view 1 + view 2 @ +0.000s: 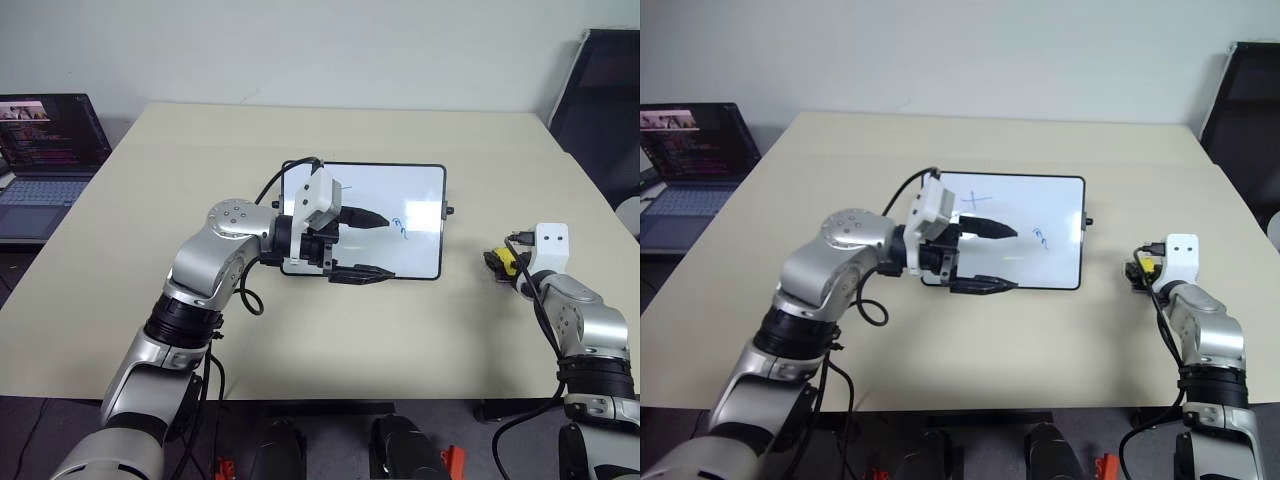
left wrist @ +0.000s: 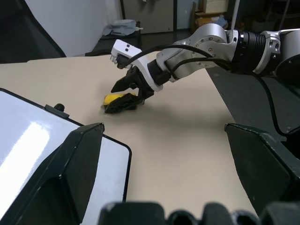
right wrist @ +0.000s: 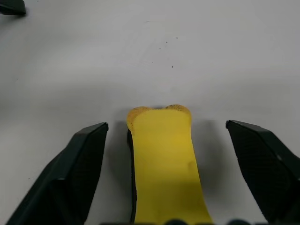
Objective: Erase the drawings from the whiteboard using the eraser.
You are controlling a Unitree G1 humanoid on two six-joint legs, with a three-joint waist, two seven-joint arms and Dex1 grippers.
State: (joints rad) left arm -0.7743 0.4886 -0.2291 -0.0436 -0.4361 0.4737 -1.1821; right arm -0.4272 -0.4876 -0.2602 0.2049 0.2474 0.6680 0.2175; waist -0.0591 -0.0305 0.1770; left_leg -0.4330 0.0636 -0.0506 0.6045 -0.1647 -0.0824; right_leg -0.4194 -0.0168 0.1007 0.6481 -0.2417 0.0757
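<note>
While the left gripper (image 1: 365,243) hung over the whiteboard (image 1: 420,190) near the middle of the table (image 1: 300,130), its 2 black fingers stood spread, 1 above the glossy white surface and 1 along the board's near edge, pinching nothing. The board lay flat, its black frame rounded at the corners, with a small knob (image 1: 449,211) on its right short side. Blue drawings (image 1: 399,227) showed on it: a squiggle just past the upper fingertip, and a cross (image 1: 976,199) further back toward the board's far left corner. I could read no words or labels on the board.

Over by the table's right edge, well apart from the board, the right gripper (image 2: 125,95) was down at the eraser (image 3: 164,159). The yellow block lay on the tabletop between its 2 fingers (image 3: 77,164), with a gap showing on each side, so the claw was spread and not gripping.

Off the table's far left corner stood an open laptop (image 1: 50,135), its screen lit with lines too small to read.
</note>
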